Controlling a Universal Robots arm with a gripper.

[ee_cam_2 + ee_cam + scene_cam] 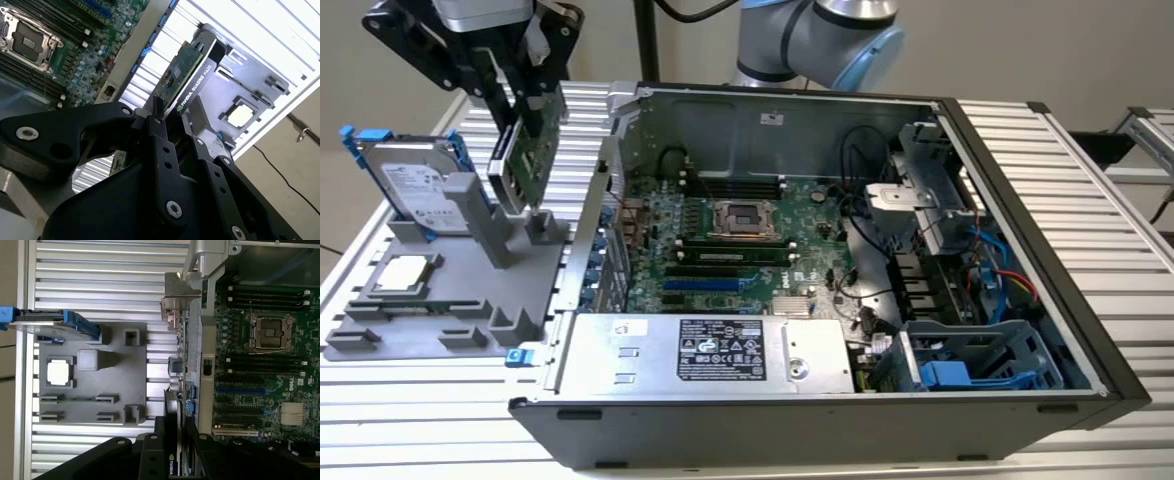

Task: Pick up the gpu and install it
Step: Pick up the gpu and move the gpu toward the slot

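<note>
The gpu [530, 145] hangs upright and slightly tilted at the exterior view's left, its green board face showing. It sits over the right edge of the grey holder tray [440, 325], just outside the open computer case [854, 260]. My gripper [507, 85] is shut on its upper edge. In the second wrist view the black fingers [159, 131] pinch the card [186, 82] between them. In the first wrist view the card [176, 375] is edge-on beside the case wall, its silver bracket [179, 295] at the far end and my gripper [175, 437] around it.
A silver hard drive in a blue-tabbed caddy [420, 185] stands in the tray, with a square processor [403, 272] lying beside it. Inside the case are the motherboard [734, 250] with blue slots [700, 285], the power supply [707, 350] and a drive cage [974, 365].
</note>
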